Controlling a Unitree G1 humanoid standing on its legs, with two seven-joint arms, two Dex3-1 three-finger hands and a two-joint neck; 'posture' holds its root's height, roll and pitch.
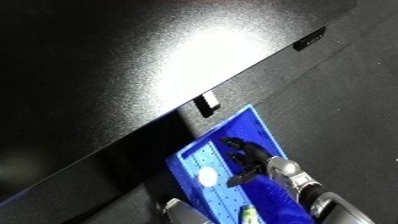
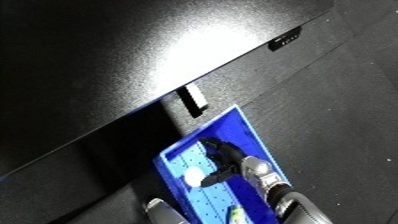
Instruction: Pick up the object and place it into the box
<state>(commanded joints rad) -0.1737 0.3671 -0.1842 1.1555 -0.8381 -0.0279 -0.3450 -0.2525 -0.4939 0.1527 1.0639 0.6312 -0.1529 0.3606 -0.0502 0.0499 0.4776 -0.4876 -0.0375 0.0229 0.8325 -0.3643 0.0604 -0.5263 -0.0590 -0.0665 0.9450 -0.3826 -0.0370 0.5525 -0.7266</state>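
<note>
Bin (image 1: 258,131), blue and perforated, lay below the black table's (image 1: 98,75) edge. Right hand (image 1: 246,161) reached over it, fingers curled, holding nothing I could make out. A small white object (image 1: 208,175) lay inside, just beside those fingers.

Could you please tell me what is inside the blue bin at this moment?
Inside the bin sit a white round object and, near the bottom edge, something pale yellow-green. The right hand reaches in and covers part of the floor.
</note>
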